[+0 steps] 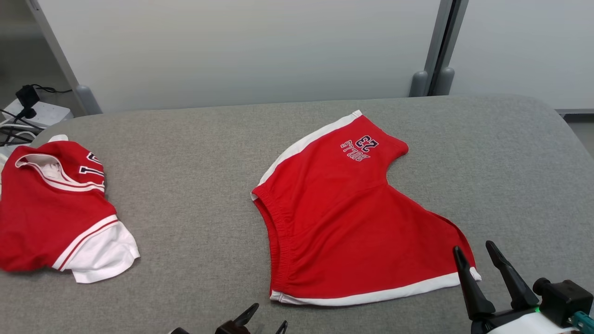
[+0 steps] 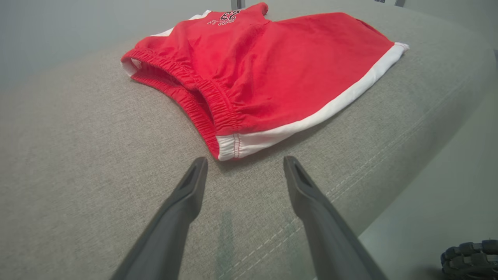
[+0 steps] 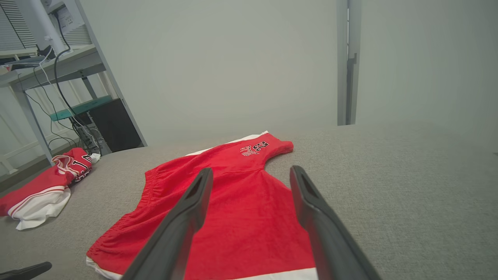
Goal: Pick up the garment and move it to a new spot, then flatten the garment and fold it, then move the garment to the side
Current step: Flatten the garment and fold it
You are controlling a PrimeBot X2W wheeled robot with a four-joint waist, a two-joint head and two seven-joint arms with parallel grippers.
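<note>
Closest to the camera at the near edge, the left gripper (image 2: 245,159) holds its two dark fingers spread wide with nothing between them. Its tips stop just short of the near waistband corner of the red shorts (image 1: 338,218), apart from the cloth. At the near right, the right gripper (image 1: 473,247) also stands wide open and empty, its tips over the shorts' near right corner by the white hem; they do not touch the cloth. The shorts lie spread mostly flat on the grey padded surface (image 1: 195,185), from the middle towards the right, with the elastic waistband facing left, white stripes along the near and far sides, and a "23" print on the far leg. A crumpled red and white jersey (image 1: 46,218) lies well apart at the left edge.
</note>
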